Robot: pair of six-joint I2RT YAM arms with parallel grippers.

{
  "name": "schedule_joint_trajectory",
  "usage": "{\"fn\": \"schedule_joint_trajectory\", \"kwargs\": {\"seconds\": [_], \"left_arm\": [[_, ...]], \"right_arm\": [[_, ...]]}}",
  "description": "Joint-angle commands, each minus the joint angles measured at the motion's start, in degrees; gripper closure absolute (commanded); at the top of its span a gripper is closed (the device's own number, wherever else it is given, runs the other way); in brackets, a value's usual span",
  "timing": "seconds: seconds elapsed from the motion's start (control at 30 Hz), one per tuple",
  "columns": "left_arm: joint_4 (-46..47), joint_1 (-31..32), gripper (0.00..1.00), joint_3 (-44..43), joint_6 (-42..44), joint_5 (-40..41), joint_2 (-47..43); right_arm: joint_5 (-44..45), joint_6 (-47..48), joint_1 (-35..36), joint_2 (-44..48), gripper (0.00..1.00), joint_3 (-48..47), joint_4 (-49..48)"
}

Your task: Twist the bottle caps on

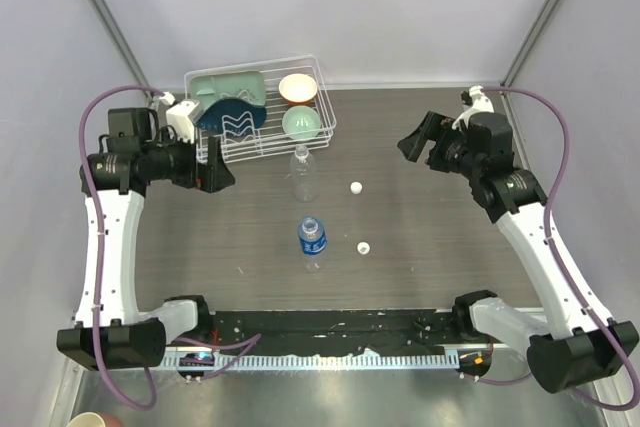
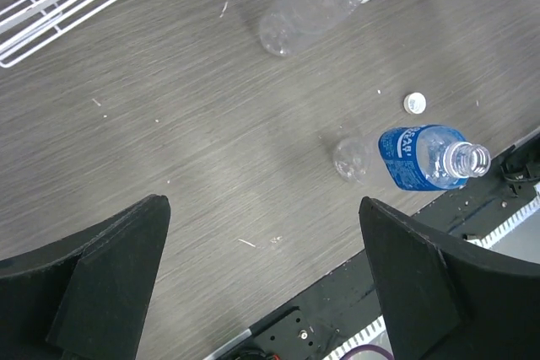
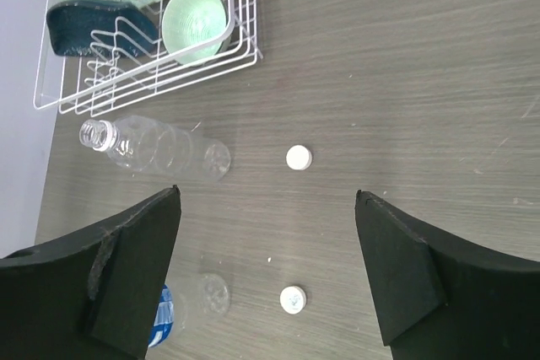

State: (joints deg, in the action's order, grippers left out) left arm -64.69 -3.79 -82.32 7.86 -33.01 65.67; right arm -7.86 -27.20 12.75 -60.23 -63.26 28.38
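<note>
Two clear bottles stand upright and uncapped mid-table. The plain bottle (image 1: 303, 172) is farther back and the blue-label bottle (image 1: 313, 239) is nearer. Two white caps lie loose to their right, one beside the plain bottle (image 1: 355, 187) and one beside the blue-label bottle (image 1: 364, 247). My left gripper (image 1: 215, 175) is open and empty, raised left of the plain bottle. My right gripper (image 1: 415, 142) is open and empty, raised at the back right. The right wrist view shows both caps (image 3: 299, 158) (image 3: 293, 299) and the plain bottle (image 3: 152, 145). The left wrist view shows the blue-label bottle (image 2: 426, 156) and a cap (image 2: 414, 103).
A white wire dish rack (image 1: 240, 127) stands at the back left, just behind the plain bottle. It holds a pale green bowl (image 1: 301, 123), a cream bowl (image 1: 297, 88) and other dishes. A black strip (image 1: 330, 325) runs along the table's near edge.
</note>
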Motion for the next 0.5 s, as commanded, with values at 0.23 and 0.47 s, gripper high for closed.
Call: {"fn": "schedule_joint_trajectory", "kwargs": {"seconds": [0.23, 0.47], "left_arm": [[-4.13, 14.66, 0.0, -17.59, 0.06, 4.87, 4.02], [-4.31, 36.28, 0.07, -23.24, 2.86, 23.23, 10.52]], "right_arm": [[11.9, 2.51, 0.78, 7.23, 0.25, -8.97, 6.42], [9.44, -2.41, 0.87, 7.32, 0.42, -14.34, 11.78]]}}
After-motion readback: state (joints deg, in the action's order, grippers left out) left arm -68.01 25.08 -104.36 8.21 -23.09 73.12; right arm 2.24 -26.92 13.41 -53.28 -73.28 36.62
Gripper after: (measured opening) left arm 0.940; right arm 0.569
